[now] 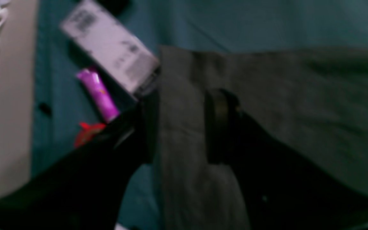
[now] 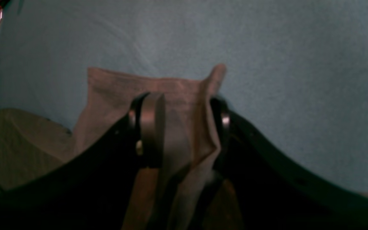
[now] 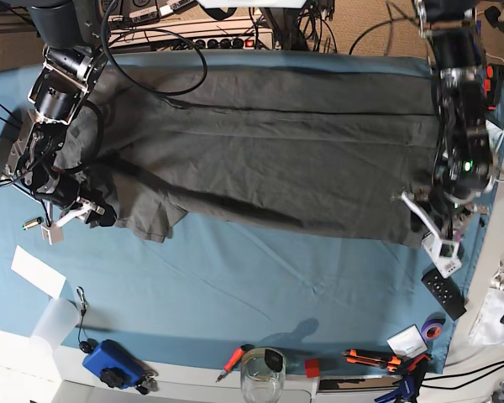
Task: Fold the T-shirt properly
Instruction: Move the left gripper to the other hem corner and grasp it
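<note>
Over the teal tabletop (image 1: 267,22), the left wrist view shows the left pincer (image 1: 180,127) with its jaws apart, above an edge of the large dark charcoal-grey cotton T-shirt (image 1: 299,105); cloth lies below the jaws, and they are empty. Beside that edge lie a white printed box (image 1: 110,48) and a magenta tube (image 1: 99,94)

From the right wrist view, the right pincer (image 2: 184,127) also stands with jaws apart, a bunched fold of the T-shirt (image 2: 177,95) rising between them; a firm grip cannot be confirmed

Seen from the base view, the T-shirt (image 3: 269,143) is spread across the far half of the tabletop (image 3: 235,285), reaching nearly from its left edge to its right edge. Its long axis runs left to right along the far edge; which end holds the collar I cannot tell. The right pincer (image 3: 80,210) sits at the crumpled left end, the left pincer (image 3: 433,210) at the right end's near corner

The fabric looks soft, light and limp, so it will likely sag and wrinkle; corners and hems seem the best places to take hold
</note>
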Action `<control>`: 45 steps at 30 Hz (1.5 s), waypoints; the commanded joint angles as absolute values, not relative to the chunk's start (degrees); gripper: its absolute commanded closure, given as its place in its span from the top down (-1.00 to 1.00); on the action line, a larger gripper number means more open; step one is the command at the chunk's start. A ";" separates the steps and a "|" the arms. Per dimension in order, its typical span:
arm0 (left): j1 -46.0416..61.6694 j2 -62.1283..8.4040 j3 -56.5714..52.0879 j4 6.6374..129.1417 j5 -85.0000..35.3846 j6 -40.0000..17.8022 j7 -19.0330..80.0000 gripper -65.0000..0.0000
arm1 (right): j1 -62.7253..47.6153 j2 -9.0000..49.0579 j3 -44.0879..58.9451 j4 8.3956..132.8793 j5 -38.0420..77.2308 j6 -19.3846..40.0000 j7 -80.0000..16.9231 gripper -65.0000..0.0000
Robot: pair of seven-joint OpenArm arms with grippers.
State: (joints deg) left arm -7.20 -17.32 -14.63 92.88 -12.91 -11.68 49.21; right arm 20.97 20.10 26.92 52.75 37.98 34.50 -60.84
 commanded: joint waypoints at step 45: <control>-24.77 -17.78 -14.74 67.22 -21.91 -11.38 58.89 -0.85 | 21.93 20.95 26.96 53.28 37.45 34.50 -60.58 -0.33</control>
State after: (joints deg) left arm -23.07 -17.17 -14.68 66.50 -21.30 -11.38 59.53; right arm 20.97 20.10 26.89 52.75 37.95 34.54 -60.75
